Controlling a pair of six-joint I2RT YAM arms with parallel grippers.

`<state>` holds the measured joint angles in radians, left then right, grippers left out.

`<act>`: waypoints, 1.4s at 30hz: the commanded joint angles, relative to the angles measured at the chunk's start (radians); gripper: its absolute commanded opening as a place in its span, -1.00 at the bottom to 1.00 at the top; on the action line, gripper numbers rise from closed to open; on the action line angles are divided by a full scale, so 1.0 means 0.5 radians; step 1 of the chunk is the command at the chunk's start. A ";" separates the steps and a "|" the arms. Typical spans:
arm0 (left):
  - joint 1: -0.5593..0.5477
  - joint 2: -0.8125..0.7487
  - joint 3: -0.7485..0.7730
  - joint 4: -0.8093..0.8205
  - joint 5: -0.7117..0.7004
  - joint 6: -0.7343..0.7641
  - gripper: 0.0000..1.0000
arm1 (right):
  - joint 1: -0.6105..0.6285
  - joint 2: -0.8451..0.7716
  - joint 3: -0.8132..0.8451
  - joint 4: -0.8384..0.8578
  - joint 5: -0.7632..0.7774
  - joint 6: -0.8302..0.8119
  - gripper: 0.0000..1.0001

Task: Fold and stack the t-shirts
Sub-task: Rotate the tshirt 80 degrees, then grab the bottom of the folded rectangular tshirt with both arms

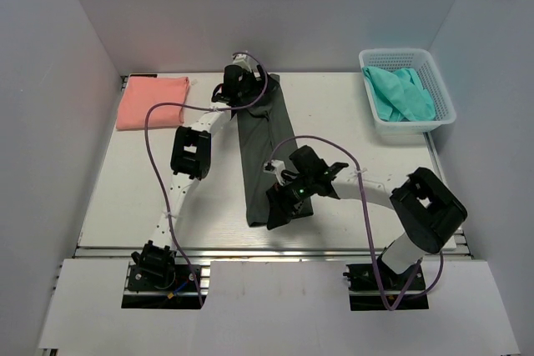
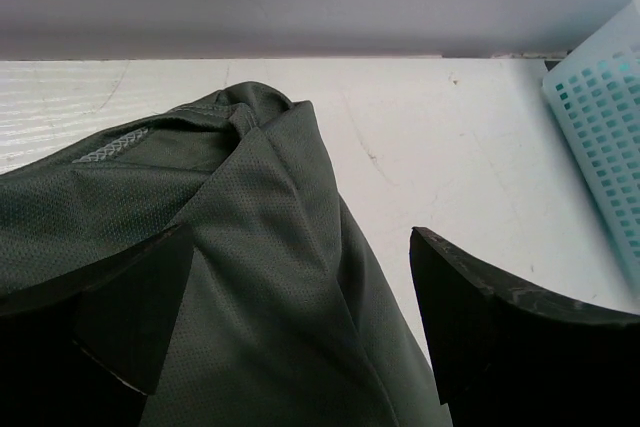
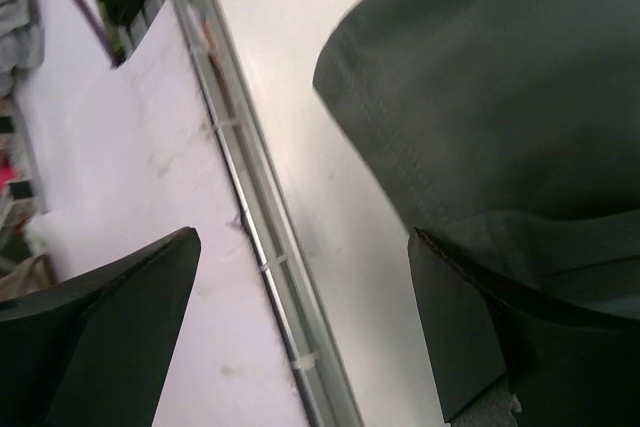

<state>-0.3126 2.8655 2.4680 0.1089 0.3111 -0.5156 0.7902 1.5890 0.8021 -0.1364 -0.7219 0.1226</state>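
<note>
- Top external: white surface (image 1: 350, 122), dark charcoal grey fabric t-shirt (image 1: 260, 152) down its centre.
- Upper left: folded salmon pink t-shirt (image 1: 152, 99).
- Upper right: teal green t-shirts (image 1: 402, 93) in white lattice basket (image 1: 410, 127).
- left claw (image 2: 302, 230) apart at charcoal's top; right claw (image 3: 304, 234) apart at bottom.

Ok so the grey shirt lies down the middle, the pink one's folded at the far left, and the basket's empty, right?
Not empty: the top external view shows the basket holding teal shirts. The grey shirt down the middle and the folded pink shirt at far left are right.
</note>
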 commanded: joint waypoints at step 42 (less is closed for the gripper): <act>-0.909 -3.056 -3.700 -0.776 -0.030 -0.205 0.84 | -0.418 -0.573 -0.484 -0.141 0.668 0.322 0.81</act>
<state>-0.7441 1.3365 0.6270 -0.2584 0.3271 -0.5831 0.5838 1.2839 0.5720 -0.2317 -0.3374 0.3038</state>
